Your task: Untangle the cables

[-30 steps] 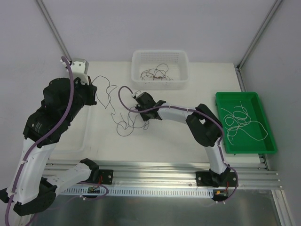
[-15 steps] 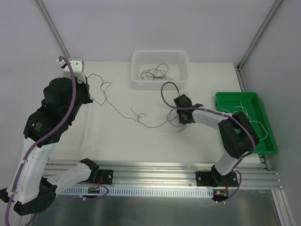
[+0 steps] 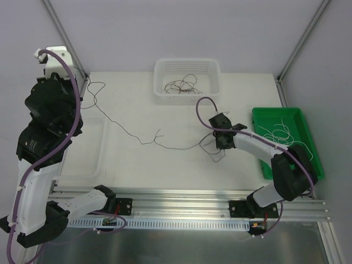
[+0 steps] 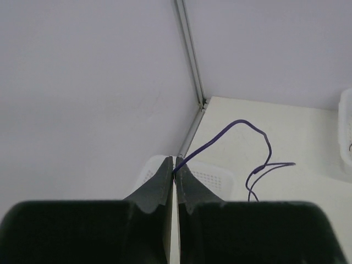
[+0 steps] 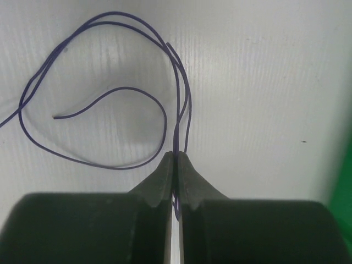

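Note:
Two thin purple cables run stretched across the table from far left to centre right, meeting midway. My left gripper [image 4: 175, 163] is shut on one end of one, raised near the back left corner [image 3: 82, 82]. My right gripper [image 5: 175, 157] is shut on the other cable, low over the table [image 3: 220, 144], where loose purple loops [image 5: 104, 110] lie in front of the fingers. More dark cables [image 3: 181, 86] lie bunched in the white basket. White cables [image 3: 281, 140] lie in the green tray.
The white basket [image 3: 187, 65] stands at the back centre. The green tray [image 3: 280, 113] sits at the right edge. A low white tray [image 3: 88, 159] lies at the left under my left arm. Metal frame posts stand at both back corners.
My left gripper has risen and moved back left with its cable end. My right gripper has moved right with the other cable. The cables have gone from curled loops to a long stretched line.

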Controlling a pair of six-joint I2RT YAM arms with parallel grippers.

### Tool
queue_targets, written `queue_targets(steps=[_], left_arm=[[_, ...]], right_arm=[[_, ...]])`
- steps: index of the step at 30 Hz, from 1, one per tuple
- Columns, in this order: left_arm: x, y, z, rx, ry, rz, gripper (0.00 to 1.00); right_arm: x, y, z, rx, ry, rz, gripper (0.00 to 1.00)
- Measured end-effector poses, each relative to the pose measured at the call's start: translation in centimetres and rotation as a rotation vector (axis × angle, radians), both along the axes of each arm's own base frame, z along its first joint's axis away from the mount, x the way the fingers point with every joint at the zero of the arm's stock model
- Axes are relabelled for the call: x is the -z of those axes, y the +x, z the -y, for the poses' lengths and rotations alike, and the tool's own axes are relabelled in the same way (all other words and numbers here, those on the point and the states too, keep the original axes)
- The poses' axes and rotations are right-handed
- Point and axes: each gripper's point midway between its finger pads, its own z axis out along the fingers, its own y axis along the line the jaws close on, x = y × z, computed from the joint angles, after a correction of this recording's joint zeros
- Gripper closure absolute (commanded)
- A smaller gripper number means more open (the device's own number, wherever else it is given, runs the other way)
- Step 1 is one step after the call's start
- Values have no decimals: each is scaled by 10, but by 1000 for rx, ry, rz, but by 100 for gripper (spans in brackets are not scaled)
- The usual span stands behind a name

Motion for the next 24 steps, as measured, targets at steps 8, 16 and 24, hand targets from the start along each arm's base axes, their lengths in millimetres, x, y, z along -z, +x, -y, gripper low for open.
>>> queue_targets(steps=[8,16,24], left_arm=[[-79,2,-12,-88,23,156,100],[-132,-3,-12,-58,-16,294,100],[-141,-14,-12,-9,-42,359,100]], right_arm=[[-13,-9,10,23,11,24,99],[-2,-20,17,41,-3,-11,99],[0,-27,23,67,-1,-25,98]])
